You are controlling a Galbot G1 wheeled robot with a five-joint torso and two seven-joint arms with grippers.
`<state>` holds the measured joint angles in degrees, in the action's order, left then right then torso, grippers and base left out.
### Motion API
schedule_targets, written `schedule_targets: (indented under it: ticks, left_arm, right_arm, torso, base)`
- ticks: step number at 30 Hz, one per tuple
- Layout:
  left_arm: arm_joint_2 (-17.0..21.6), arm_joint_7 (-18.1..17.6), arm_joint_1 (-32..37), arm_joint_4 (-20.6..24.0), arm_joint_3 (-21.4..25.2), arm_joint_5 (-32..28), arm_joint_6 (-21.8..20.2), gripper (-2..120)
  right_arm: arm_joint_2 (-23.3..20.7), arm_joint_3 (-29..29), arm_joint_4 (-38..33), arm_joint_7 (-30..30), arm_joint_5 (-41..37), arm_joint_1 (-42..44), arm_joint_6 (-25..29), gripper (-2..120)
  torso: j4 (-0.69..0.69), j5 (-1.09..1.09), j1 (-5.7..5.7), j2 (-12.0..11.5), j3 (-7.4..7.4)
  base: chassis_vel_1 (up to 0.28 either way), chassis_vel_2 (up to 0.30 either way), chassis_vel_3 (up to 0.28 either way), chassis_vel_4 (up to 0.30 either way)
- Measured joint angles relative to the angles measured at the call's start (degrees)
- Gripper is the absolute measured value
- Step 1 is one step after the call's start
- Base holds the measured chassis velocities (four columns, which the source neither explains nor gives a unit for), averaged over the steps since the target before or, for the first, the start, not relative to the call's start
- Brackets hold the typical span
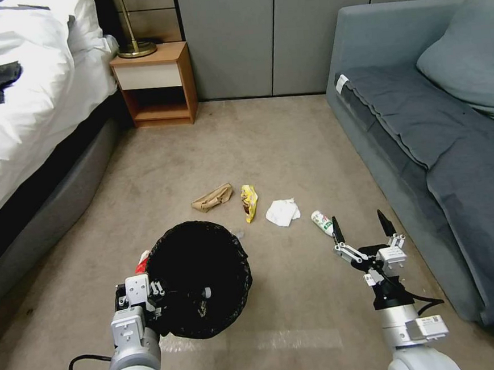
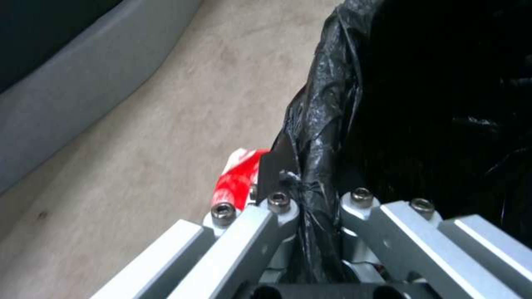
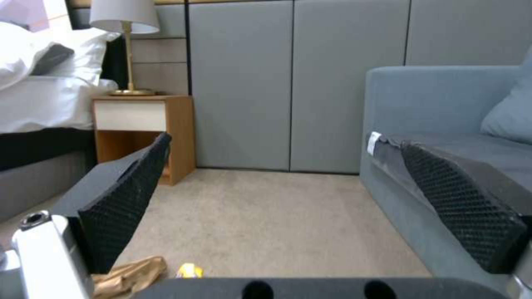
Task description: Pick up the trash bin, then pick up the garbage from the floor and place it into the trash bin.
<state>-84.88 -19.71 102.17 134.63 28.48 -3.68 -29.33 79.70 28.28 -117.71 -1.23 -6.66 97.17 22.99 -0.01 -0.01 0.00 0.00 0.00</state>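
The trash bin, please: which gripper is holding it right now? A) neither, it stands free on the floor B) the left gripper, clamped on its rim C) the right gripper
B: the left gripper is shut on the bag-lined rim of the trash bin, while the right gripper hangs open beside it.

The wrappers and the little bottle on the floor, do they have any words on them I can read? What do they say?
No words can be read.
Small bottle: green label, print too small.
Yellow wrapper: print too small.
Red packet: red and white, blurred.
White tag on the sofa: no readable print.
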Motion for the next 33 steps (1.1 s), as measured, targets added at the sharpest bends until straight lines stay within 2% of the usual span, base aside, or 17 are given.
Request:
schedule_targets:
  ticks: [14, 20, 27, 33]
  left_arm:
    - [-0.2, 0.0, 0.7, 0.0, -0.1, 0.2, 0.3, 1]
    - [-0.4, 0.0, 0.7, 0.0, -0.2, 0.4, 0.5, 1]
    - [-0.5, 0.1, 0.8, 0.0, -0.2, 0.6, 0.5, 1]
    - [-0.3, 0.0, 0.6, 0.0, -0.2, 0.6, 0.5, 1]
  right_arm:
    - [0.0, -0.3, 0.3, 0.2, -0.1, 0.0, -0.4, 100]
    - [0.0, -0.3, 1.0, 2.4, -0.2, -0.1, 0.8, 100]
    - [-0.1, -0.3, 1.9, 3.1, -0.1, -0.9, 1.6, 100]
    - [-1.3, 0.7, 8.8, 3.5, 0.4, -5.8, 0.6, 100]
  torso:
    - [0.01, 0.01, 0.0, 0.0, 0.0]
    - [0.0, 0.01, 0.01, 0.0, 0.01]
    - [0.01, 0.0, 0.01, 0.0, 0.01]
    - [0.01, 0.01, 0.0, 0.0, 0.0]
  base:
    - [-0.189, 0.201, 0.193, -0.192]
    - [-0.176, 0.177, 0.181, -0.183]
    - [-0.067, 0.069, 0.058, -0.063]
    - [0.009, -0.017, -0.016, 0.009]
